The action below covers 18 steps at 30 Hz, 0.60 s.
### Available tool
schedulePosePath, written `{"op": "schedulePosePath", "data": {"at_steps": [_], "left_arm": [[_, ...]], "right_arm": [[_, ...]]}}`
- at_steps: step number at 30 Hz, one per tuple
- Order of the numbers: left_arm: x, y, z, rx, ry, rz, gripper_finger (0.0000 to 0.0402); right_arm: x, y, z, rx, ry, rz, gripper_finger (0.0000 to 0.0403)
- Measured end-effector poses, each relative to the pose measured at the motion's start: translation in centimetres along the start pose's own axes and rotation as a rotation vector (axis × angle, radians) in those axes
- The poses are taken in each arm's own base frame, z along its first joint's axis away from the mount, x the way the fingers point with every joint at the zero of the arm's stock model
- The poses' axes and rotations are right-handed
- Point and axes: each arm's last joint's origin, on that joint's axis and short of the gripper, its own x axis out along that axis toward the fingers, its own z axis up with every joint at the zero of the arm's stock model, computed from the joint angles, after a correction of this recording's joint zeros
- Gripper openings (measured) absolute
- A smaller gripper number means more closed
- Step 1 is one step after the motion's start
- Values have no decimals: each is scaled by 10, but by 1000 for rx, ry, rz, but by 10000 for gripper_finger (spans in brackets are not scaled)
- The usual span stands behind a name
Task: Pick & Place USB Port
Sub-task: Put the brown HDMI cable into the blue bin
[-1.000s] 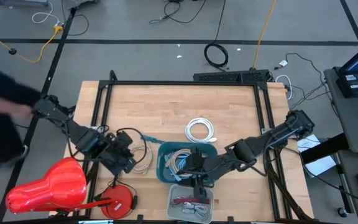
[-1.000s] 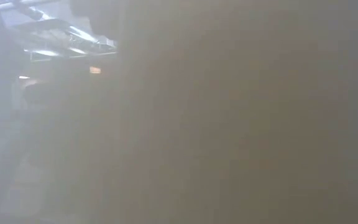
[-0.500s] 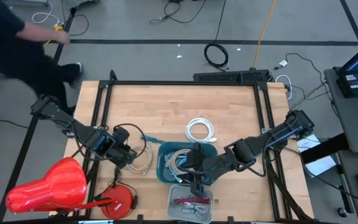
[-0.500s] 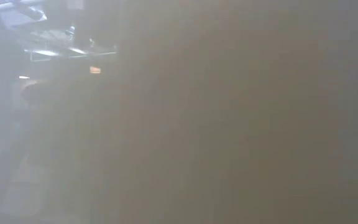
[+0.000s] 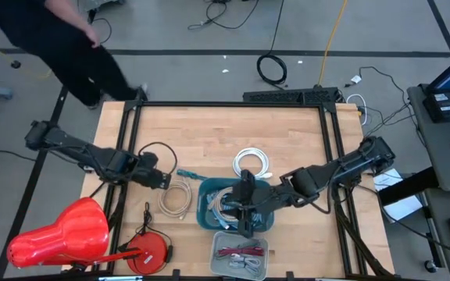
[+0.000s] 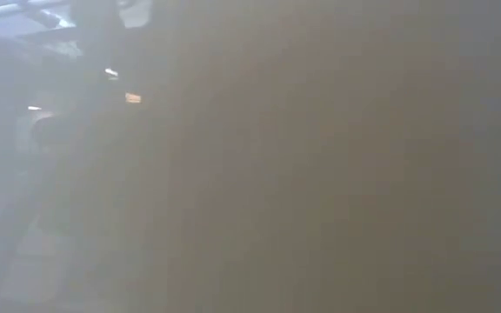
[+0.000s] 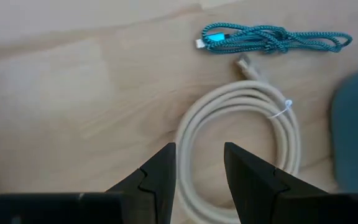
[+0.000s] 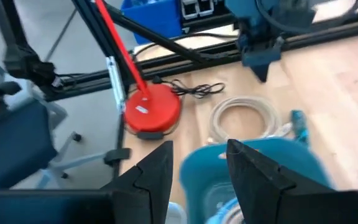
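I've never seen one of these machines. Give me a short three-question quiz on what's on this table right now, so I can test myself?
1. True or false: the left gripper is empty, with open fingers, above the cream cable coil.
2. Multiple choice: the right gripper hangs over which container? A) teal bin B) clear tray C) red round base
3. Fill in: beside the cream coil lies a bundled ____ braided cable.

Key: 1 true; 2 A; 3 teal.
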Motion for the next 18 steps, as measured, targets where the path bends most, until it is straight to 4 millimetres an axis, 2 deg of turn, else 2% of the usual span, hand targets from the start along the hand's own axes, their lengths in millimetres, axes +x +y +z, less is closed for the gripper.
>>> {"op": "schedulePosePath", "data": {"at_steps": [3, 6, 13, 18], "left_arm": [[12, 1, 7, 32, 28, -71, 136], [21, -5, 10, 202, 65, -153, 136], [38, 11, 11, 337, 234, 88, 136], [50, 2, 10, 336, 262, 72, 136]], "right_arm": [[-1, -7, 5, -38, -14, -14, 141], [-4, -13, 7, -83, -2, -31, 141], [-27, -32, 26, -137, -62, -61, 141], [-44, -46, 34, -204, -93, -87, 141]]}}
